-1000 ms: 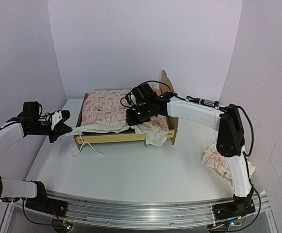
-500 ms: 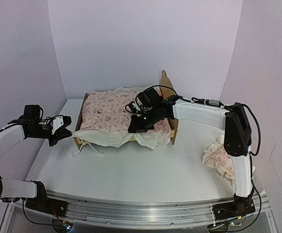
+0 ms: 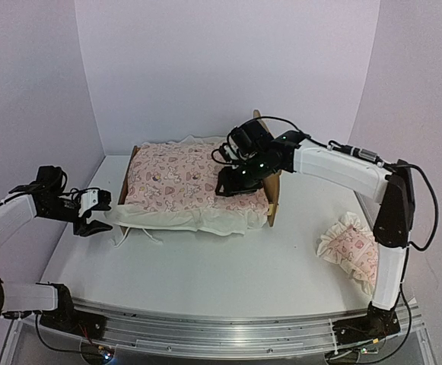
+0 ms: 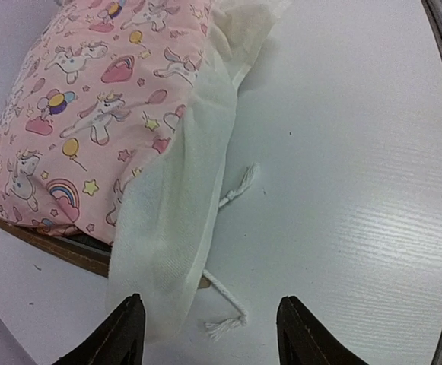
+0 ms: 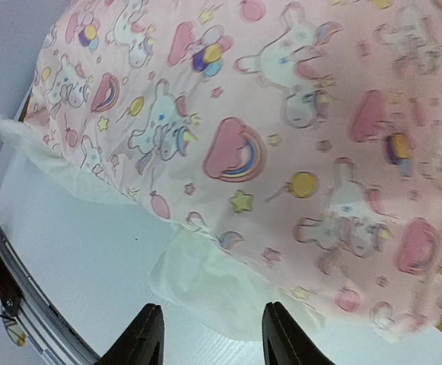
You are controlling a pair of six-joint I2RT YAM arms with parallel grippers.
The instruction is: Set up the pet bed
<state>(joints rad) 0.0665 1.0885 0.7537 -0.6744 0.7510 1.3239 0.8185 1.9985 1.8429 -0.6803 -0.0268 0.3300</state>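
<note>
At the left edge of the white table, the left gripper hovers low with its jaws spread and nothing pinched between them. It sits just beside the near left corner of the unicorn-print quilt. The wrist view shows the quilt's cream backing drooping to the tabletop between the fingers, and a frayed white tie cord lying beside it. At centre, the pet bed stands towards the back of the table. The quilt covers it, overhanging the near side, and the pale-wood headboard is at its right end. The right gripper hangs over the quilt near the headboard, jaws apart and empty. At far right, a ruffled pink pillow lies on the table, well apart from the bed.
</note>
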